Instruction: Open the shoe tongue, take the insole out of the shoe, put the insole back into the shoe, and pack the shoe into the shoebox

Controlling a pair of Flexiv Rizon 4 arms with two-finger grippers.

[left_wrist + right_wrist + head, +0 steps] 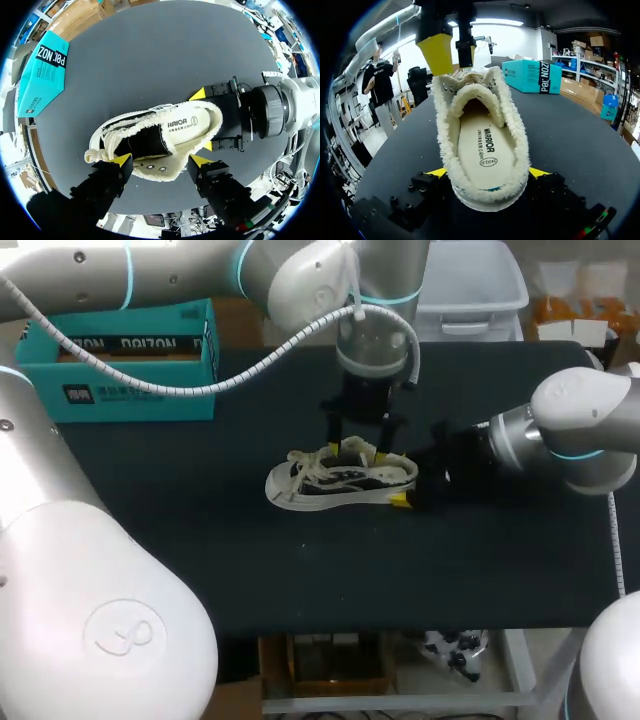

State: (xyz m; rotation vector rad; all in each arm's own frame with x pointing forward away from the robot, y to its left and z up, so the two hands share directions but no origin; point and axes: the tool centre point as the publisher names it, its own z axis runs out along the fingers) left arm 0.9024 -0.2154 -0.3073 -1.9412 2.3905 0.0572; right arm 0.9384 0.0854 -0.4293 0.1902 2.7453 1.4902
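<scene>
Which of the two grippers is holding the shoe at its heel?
The right gripper: its fingers press the heel of the shoe from both sides. The left gripper only hangs over the middle of the shoe, fingers apart.

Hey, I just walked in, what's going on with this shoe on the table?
The right arm has its jaws clamped on the heel of the shoe, holding it on the table. The left arm hangs over the shoe's opening with its jaws open. The insole lies inside the shoe. The box sits at the table's far left corner, and the shoe is not yet packed.
</scene>
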